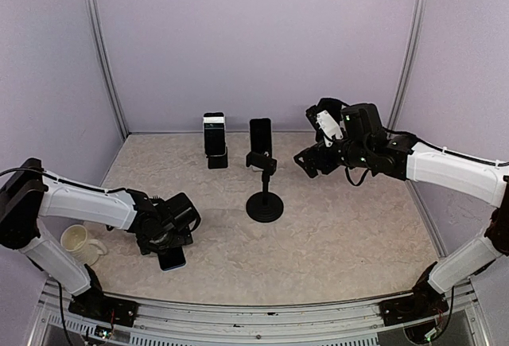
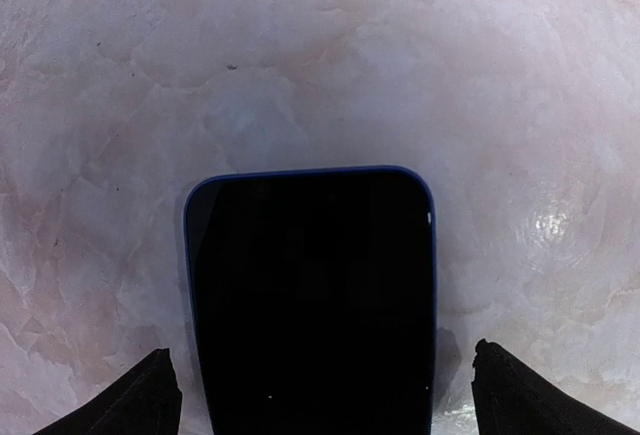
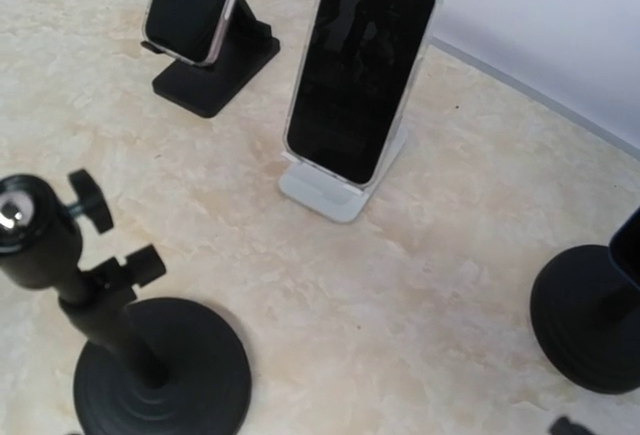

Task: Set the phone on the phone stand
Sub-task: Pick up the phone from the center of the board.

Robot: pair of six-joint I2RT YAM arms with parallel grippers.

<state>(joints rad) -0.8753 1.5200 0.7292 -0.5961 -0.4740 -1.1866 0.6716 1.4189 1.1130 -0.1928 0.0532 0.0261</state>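
Phone [image 2: 312, 300] flat on marbled table [image 2: 300, 55], blue rim between wide-spread left gripper [image 2: 330, 390], bare tabletop around, right gripper [image 1: 308, 161] open, aloft

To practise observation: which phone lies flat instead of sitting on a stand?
The blue-edged phone under the left gripper: it alone lies flat on the table; the others sit on stands.

A blue-edged black phone [image 2: 312, 305] lies on a beige, marble-patterned table [image 2: 450, 75].
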